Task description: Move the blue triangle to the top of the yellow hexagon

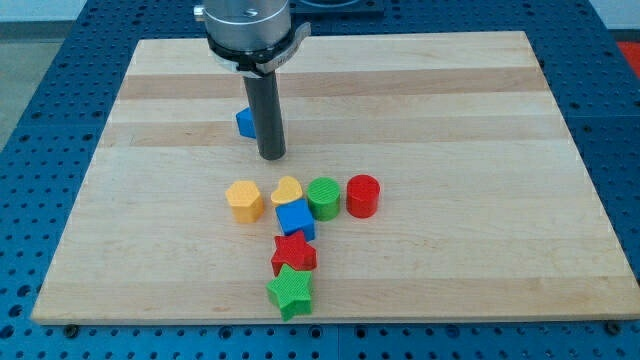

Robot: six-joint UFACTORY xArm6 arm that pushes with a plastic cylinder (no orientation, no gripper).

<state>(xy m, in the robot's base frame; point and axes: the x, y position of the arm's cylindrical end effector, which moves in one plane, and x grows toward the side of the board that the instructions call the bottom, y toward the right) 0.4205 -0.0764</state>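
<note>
The blue triangle (244, 122) lies on the wooden board (450, 120), upper middle, partly hidden behind the dark rod. My tip (272, 157) rests on the board just right of and slightly below the blue triangle, touching or nearly touching it. The yellow hexagon (245, 200) sits lower, below the triangle and to the lower left of my tip, with bare board between them.
A yellow heart (287, 189), green cylinder (323, 197) and red cylinder (363, 195) stand in a row right of the hexagon. A blue cube (295, 218), red star (293, 253) and green star (290, 291) run downward below the heart.
</note>
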